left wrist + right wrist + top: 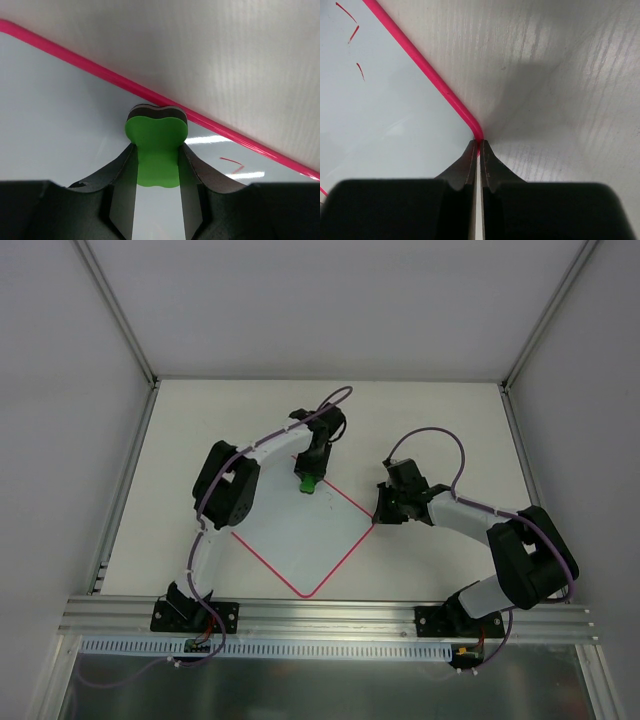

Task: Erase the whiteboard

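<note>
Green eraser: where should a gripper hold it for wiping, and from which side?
Grip the green eraser across its narrow waist, coming from above, as the left gripper does. The wider lobes on either side of the waist should stop it sliding out, and the dark layer then faces the whiteboard.

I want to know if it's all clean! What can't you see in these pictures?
- Top view: the left arm covers part of the whiteboard.
- Top view: red marks are too small to see.
- Left wrist: the green eraser hides the board under it.
- Right wrist: the right gripper hides whether it touches the corner.
</note>
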Controlling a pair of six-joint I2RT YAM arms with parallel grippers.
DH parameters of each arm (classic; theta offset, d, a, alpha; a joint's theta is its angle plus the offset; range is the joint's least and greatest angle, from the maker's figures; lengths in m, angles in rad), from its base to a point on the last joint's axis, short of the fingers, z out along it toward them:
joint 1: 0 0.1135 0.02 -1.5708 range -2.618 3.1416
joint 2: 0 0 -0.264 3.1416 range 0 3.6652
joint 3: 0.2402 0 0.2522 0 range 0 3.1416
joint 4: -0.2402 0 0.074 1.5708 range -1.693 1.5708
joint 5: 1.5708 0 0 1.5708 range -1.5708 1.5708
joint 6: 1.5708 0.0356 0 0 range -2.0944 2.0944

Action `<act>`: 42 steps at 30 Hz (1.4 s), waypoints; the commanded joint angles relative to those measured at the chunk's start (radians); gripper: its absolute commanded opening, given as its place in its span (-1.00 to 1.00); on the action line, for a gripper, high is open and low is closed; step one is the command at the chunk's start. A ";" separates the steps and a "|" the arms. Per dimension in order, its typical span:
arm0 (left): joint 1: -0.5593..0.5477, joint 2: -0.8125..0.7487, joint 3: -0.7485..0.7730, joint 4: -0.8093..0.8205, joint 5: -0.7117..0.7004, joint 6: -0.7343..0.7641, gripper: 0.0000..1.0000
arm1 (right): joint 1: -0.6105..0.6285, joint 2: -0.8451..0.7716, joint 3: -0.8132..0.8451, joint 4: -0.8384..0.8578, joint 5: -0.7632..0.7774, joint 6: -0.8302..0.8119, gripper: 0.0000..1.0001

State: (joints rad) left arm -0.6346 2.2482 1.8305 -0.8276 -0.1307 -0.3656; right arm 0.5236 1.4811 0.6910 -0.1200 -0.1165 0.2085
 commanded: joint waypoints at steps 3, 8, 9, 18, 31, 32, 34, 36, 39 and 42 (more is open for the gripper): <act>-0.187 0.059 -0.088 0.010 0.124 -0.024 -1.00 | 0.006 0.021 -0.018 -0.070 0.055 -0.018 -0.99; -0.250 0.079 -0.094 0.008 0.187 -0.067 -1.00 | 0.006 0.013 -0.019 -0.075 0.063 -0.017 -0.99; -0.258 0.077 -0.103 0.008 0.187 -0.071 -1.00 | 0.006 0.010 -0.022 -0.075 0.064 -0.017 -0.99; -0.186 -0.036 -0.281 0.010 0.102 -0.165 -1.00 | 0.006 -0.004 -0.028 -0.078 0.074 -0.015 -0.99; 0.082 -0.291 -0.574 0.012 -0.029 -0.185 -1.00 | 0.006 -0.002 -0.025 -0.086 0.083 -0.018 -0.99; 0.113 -0.301 -0.576 0.012 -0.035 -0.185 -1.00 | 0.004 0.001 -0.027 -0.084 0.083 -0.018 -0.99; 0.142 -0.332 -0.574 0.012 -0.037 -0.184 -1.00 | 0.006 -0.002 -0.025 -0.087 0.083 -0.018 -0.99; 0.192 -0.384 -0.554 0.012 -0.044 -0.180 -1.00 | 0.006 -0.010 -0.025 -0.087 0.084 -0.023 -0.99; 0.287 -0.456 -0.516 0.012 -0.053 -0.182 -1.00 | 0.006 -0.038 -0.028 -0.090 0.087 -0.029 -0.95; 0.389 -0.501 -0.467 0.012 -0.075 -0.191 -1.00 | 0.006 -0.091 -0.027 -0.107 0.084 -0.038 -0.57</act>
State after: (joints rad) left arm -0.3294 1.8381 1.3006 -0.7849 -0.1432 -0.5545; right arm 0.5282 1.4525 0.6815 -0.1448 -0.0834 0.1967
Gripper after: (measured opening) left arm 0.332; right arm 0.189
